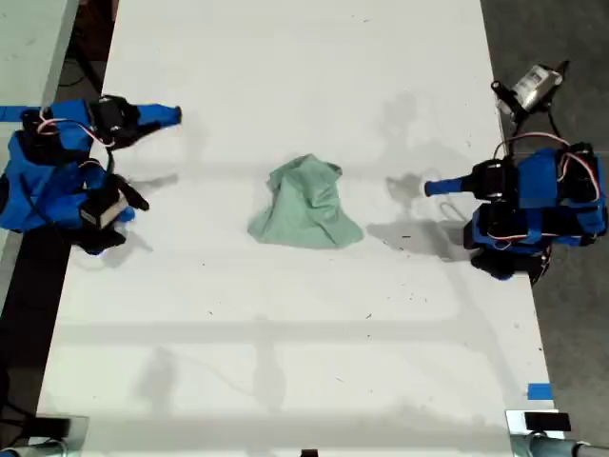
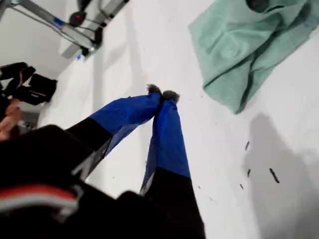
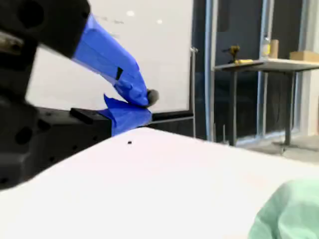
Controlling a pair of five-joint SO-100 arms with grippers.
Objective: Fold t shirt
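Where the task's thing lies: you will find the small, pale mint-green, wrinkled thin-cloth t shirt [image 1: 306, 205] bunched in a heap about mid-way across the flat white table [image 1: 285, 362], between the two arms and touching neither
My first gripper [image 2: 162, 93]: blue-taped jaws pressed together on nothing; it is the arm at the exterior view's right, tips aimed at the cloth, near it but apart
My second gripper [image 3: 144, 102]: jaws look closed and empty; it sits at the exterior view's left, well apart from the garment
Why they sit so: I judge both arms are still moving, clear of the cloth, so you see the whole heap
Stage: folding not yet begun; the cloth needs spreading flat first
Risk: thin fabric may slip or drag in a bunch if you pinch one layer
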